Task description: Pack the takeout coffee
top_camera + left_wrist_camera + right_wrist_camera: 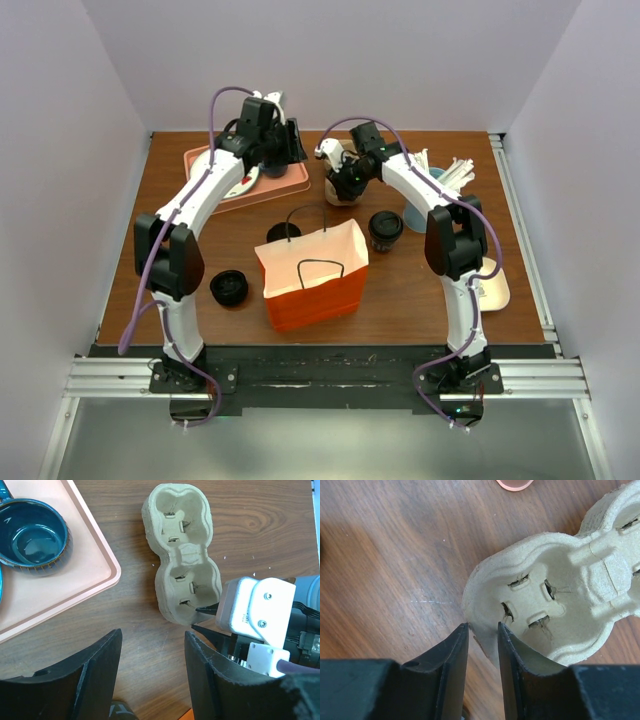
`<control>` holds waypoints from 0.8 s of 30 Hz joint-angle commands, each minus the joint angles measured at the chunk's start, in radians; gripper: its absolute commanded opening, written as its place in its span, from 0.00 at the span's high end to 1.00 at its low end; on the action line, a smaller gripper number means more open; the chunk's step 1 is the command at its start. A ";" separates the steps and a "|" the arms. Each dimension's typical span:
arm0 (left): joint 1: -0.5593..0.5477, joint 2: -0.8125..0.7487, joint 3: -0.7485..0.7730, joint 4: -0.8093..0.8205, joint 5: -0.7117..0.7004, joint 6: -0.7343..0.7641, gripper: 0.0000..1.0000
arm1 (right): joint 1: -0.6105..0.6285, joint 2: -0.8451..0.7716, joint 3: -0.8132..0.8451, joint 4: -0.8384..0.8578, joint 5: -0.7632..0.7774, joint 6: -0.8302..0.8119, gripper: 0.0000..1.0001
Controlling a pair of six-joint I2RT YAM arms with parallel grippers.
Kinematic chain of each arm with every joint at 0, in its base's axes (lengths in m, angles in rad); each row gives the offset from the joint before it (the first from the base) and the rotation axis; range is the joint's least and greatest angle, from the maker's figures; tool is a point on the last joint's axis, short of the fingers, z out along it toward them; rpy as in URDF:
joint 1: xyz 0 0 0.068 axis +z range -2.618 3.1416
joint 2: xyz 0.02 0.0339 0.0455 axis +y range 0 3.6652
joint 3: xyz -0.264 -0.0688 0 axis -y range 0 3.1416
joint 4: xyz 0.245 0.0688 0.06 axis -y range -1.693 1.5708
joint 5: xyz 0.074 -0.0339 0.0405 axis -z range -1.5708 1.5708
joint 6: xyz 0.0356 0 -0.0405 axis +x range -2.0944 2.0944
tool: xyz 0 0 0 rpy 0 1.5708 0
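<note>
Right fingers (pixel 447 670) straddle the pulp carrier (pixel 560 595) rim

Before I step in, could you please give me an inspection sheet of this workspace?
Surface: wooden table, no spill seen.
Job's things: lidded coffee cup upright to the right of the open orange paper bag, not yet packed; cardboard carrier empty.
Clutter: pink tray with teal mug; second dark cup behind the bag; black lid; white sticks.
Grippers: left gripper open, holding nothing; right gripper astride the carrier's rim, pinch cannot be told.
Cables: purple cables loop along both arms, no snag seen.
Surroundings: pale walls; metal rail at the near edge.
</note>
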 commanded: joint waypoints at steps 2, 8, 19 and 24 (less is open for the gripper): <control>0.004 -0.060 0.000 0.010 -0.001 0.027 0.43 | -0.002 0.002 0.035 -0.011 0.002 0.001 0.78; 0.004 -0.070 -0.011 0.007 -0.015 0.033 0.43 | 0.000 -0.011 0.052 0.009 -0.008 0.004 1.00; 0.004 -0.088 -0.041 0.005 -0.037 0.036 0.43 | 0.000 -0.039 0.008 0.046 0.016 -0.019 0.67; 0.004 -0.083 -0.035 0.003 -0.032 0.035 0.43 | -0.002 -0.041 -0.008 0.026 0.011 -0.051 0.61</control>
